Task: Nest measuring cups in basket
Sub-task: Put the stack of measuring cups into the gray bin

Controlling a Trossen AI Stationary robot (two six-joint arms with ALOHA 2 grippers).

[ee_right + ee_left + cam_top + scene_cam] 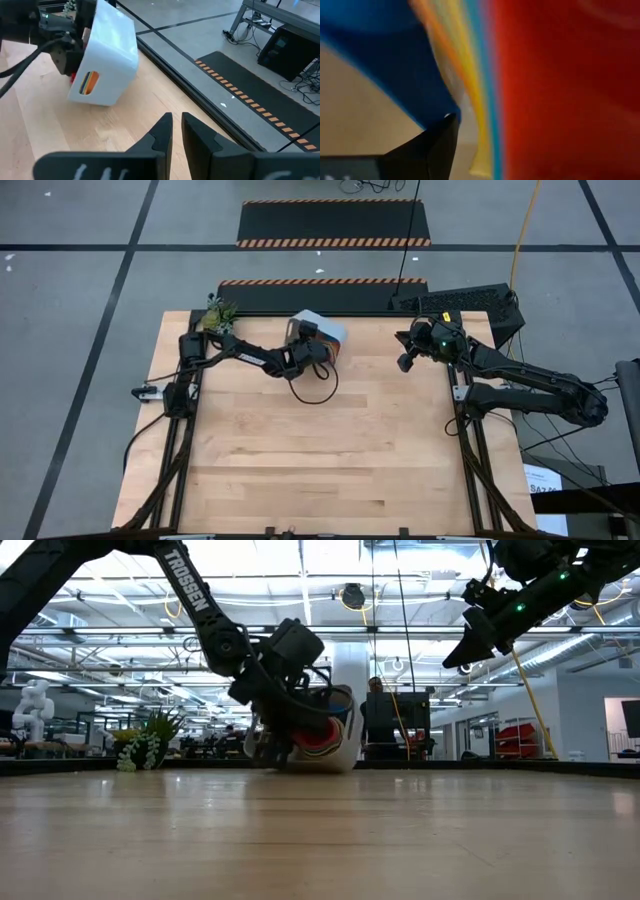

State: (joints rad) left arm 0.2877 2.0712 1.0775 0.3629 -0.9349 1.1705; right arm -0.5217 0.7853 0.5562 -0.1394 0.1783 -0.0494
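The white basket lies tipped on its side near the table's far edge, its lower edge on the wood. It also shows in the low view and the right wrist view. Nested measuring cups fill its mouth, and their colours show through a wall slot. My left gripper is at the basket's mouth, among the cups. My right gripper hangs shut and empty, raised above the table's far right. My left gripper reaches level into the tipped basket's mouth from the table's left. One finger lies against the outer navy cup's wall. The other finger is hidden behind the red cup, so the stacked rims appear to sit between the fingers.
A small green plant stands at the table's far left corner and also shows in the low view. A dark case sits beyond the far right corner. Bare wood stretches from the middle to the near edge.
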